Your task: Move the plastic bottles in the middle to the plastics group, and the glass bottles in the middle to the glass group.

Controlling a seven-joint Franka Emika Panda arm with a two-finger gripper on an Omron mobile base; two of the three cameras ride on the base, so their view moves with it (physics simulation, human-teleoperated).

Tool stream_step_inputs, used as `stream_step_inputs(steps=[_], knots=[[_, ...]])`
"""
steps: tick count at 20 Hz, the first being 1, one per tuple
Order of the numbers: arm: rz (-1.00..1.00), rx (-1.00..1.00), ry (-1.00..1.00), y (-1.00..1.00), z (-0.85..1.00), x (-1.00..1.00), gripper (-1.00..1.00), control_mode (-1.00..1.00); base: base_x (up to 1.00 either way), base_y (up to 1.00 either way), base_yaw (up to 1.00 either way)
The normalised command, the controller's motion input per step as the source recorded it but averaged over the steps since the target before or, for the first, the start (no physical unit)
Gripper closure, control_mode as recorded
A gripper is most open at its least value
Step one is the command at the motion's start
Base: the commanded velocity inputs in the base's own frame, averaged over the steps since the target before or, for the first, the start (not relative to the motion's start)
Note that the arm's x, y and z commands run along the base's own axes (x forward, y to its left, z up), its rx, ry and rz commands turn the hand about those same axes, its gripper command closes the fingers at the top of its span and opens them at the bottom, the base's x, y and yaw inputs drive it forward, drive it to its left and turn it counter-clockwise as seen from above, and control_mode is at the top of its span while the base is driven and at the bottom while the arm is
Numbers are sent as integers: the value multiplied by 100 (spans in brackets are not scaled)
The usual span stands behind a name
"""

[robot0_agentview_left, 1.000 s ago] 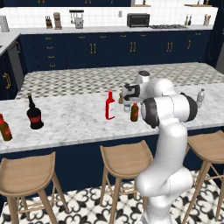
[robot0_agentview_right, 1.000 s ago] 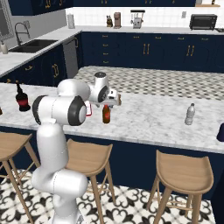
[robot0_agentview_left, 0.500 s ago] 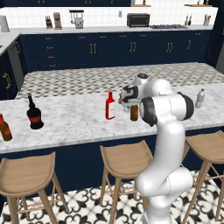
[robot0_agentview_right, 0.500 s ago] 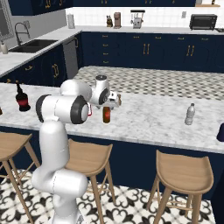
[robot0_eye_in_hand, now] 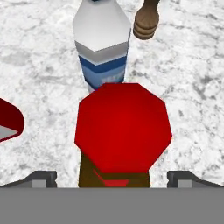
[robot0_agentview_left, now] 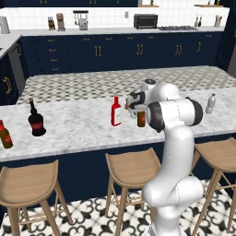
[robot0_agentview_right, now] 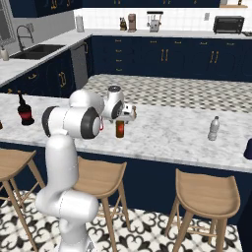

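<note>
My gripper (robot0_eye_in_hand: 114,177) stands open right above the slim brown glass bottle (robot0_eye_in_hand: 123,131), one fingertip on each side of its red cap, not touching it. Beyond that cap stands the small clear plastic bottle (robot0_eye_in_hand: 103,43) with a blue label band. The flat red glass bottle (robot0_agentview_left: 116,112) is just left of the brown bottle (robot0_agentview_left: 141,118) and the gripper (robot0_agentview_left: 134,102). At the counter's left end is the glass group: a black long-necked bottle (robot0_agentview_left: 35,120) and a stout brown bottle (robot0_agentview_left: 4,135). The plain greyish plastic bottle (robot0_agentview_left: 211,103) stands far right.
A tiny brown shaker (robot0_eye_in_hand: 146,22) stands beside the blue-labelled bottle. The things rest on a marble island counter (robot0_agentview_left: 78,124) with wooden stools (robot0_agentview_left: 131,168) along its near edge. A dark object (robot0_agentview_right: 248,147) sits at the counter's right end.
The hand has sunk a little toward the slim brown bottle's cap. Its jaws stay open and the bottles have not moved.
</note>
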Motion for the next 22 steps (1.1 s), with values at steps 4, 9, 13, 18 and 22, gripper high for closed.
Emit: stream_step_inputs(steps=[4, 9, 13, 18, 22], knots=[[1, 0, -17, -1, -15, 0, -100, -100, 0, 0, 0], [0, 0, -19, 0, -12, 0, 100, -100, 0, 0, 0], [0, 0, -7, 0, -11, 1, 100, -100, 0, 0, 0], [4, 1, -1, -1, -1, 1, 100, -100, 0, 0, 0], [11, 2, -1, -5, 9, -1, 100, -100, 0, 0, 0]])
